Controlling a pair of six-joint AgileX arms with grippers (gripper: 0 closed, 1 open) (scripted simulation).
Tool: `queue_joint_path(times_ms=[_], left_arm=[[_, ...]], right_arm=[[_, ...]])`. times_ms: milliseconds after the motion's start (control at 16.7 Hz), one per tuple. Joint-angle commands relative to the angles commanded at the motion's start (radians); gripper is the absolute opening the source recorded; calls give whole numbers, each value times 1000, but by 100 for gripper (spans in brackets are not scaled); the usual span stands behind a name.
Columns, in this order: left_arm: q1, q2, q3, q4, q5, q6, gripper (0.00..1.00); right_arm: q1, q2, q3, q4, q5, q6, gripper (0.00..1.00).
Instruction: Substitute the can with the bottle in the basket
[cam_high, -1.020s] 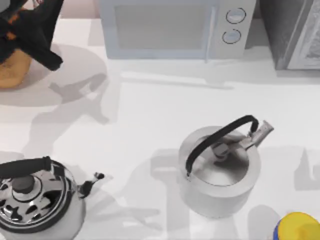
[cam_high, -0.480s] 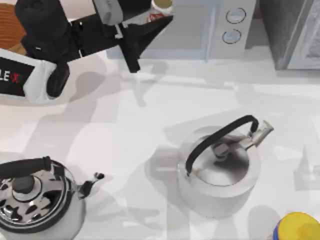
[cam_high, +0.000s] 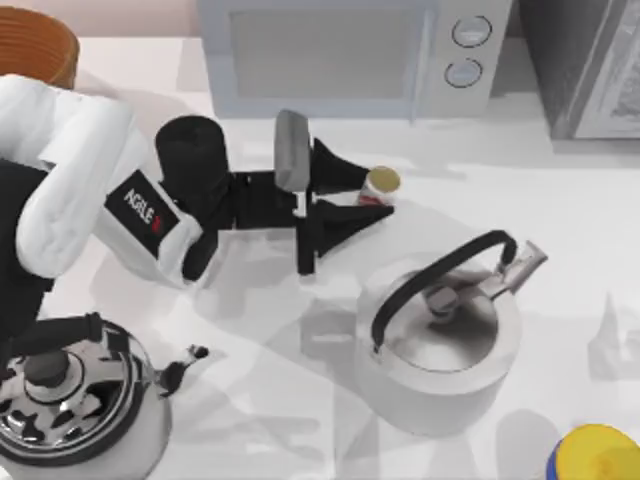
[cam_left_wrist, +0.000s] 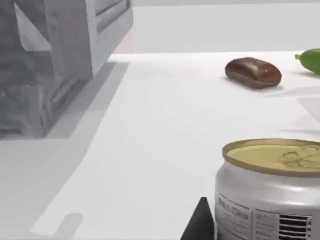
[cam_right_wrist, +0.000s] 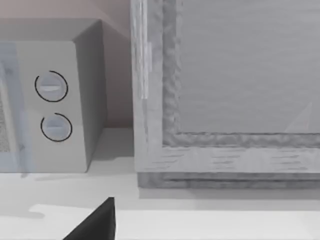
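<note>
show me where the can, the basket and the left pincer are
can (cam_high: 381, 184): top view, on its pale yellowish lid.
basket (cam_high: 38, 45): top view, on its ribbed wall at the table's far left corner.
left pincer (cam_high: 372, 198): top view, midway between its fingertips, at the can.

White table (cam_high: 560, 200), plain surface. A microwave (cam_high: 345, 55) stands at the far edge, centre, two round dials on its right. A grey textured box (cam_high: 585, 65) stands just beside it in the far right corner. A brown-orange woven basket (cam_high: 35, 45) sits in the far left corner. A brushed-metal kettle (cam_high: 440, 340) with a black arched handle stands right of centre, towards the near edge. A chrome kettle (cam_high: 70, 405) with a black handle stands in the near left corner. A yellow-topped blue object (cam_high: 595, 455), partly cut off, sits in the near right corner. In the left wrist view, a brown oblong item (cam_left_wrist: 252, 72) and a green item (cam_left_wrist: 310, 60) lie near each other on the table.
</note>
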Motion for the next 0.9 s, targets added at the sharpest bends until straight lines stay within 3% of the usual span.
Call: queue_joint_path(times_ms=[420, 900], left_arm=[[-11, 38, 8, 7, 19, -10, 0], [-11, 38, 8, 7, 19, -10, 60]], right_arm=[[0, 0, 0, 0, 0, 0, 100], [0, 0, 0, 0, 0, 0, 100]])
